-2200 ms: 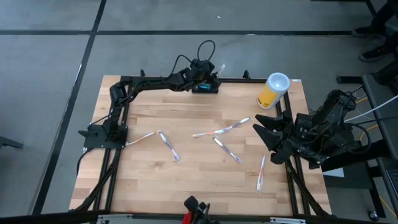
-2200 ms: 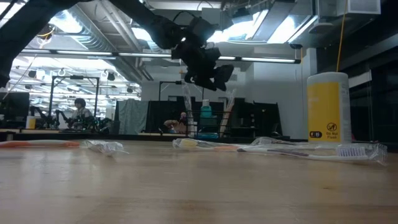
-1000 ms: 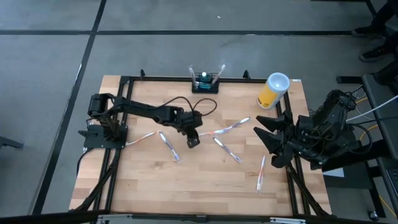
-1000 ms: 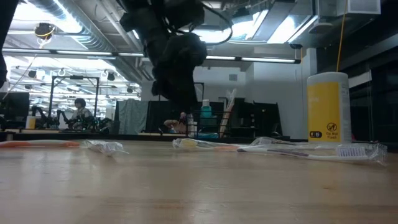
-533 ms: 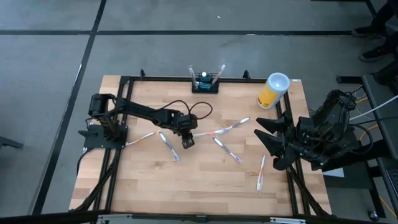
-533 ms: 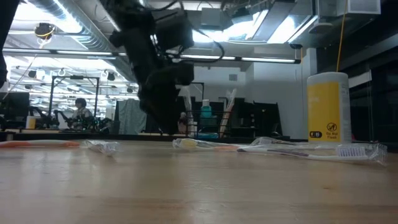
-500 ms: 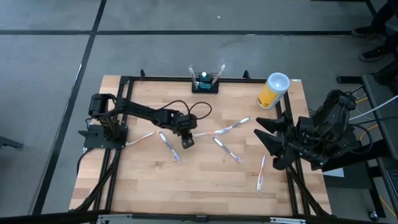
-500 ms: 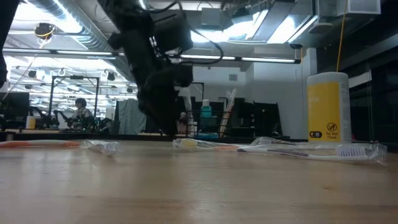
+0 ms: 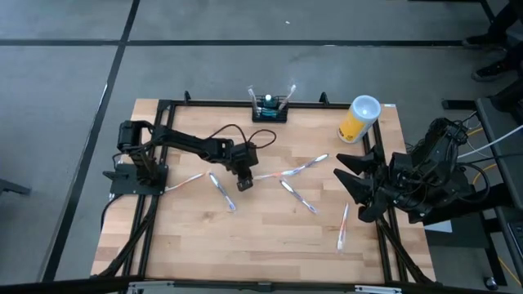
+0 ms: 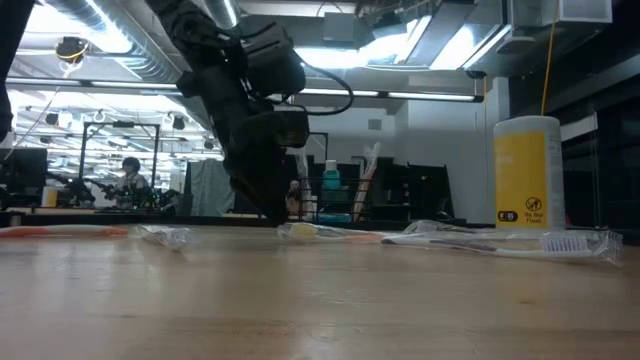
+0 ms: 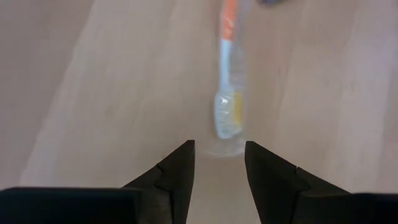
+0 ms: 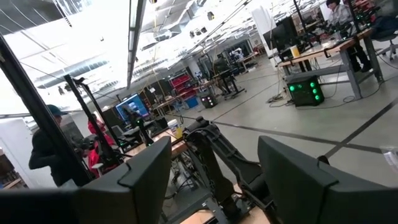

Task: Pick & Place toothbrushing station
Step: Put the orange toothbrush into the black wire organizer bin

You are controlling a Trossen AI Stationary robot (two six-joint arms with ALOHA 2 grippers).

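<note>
**Ana:** Well, the left gripper [image 9: 243, 184] hangs low over the middle of the table [image 9: 270, 237], fingers parted with nothing between them; through its wrist camera a wrapped toothbrush [image 11: 227, 93] lies just ahead of the tips, orange handle pointing away; how would you take it?

**Ben:** I'd centre the bristle end in the gap first, since it looks slightly off toward one finger; then come down square to the handle and pinch on the handle rather than the loose wrapper, which I'd guess will slip; the brush lies flat on the wood, so the tips probably have to nearly graze the surface.

**Ana:** And the toothbrushing station [image 9: 269, 110]?

**Ben:** Standing at the far edge of the table, against the black frame, well apart from the gripper; it holds a couple of brushes and a teal tube; the yellow-labelled wipes canister stands off to its right.

**Ana:** The right gripper [image 9: 350, 184]?

**Ben:** Parked at the right edge, jaws spread wide, empty.

**Ana:** Surroundings?

**Ben:** Pale wood planks with several more wrapped brushes scattered about; beyond, a large workshop with ceiling lights, benches, and a person [image 10: 129, 180] seated far off.
</note>
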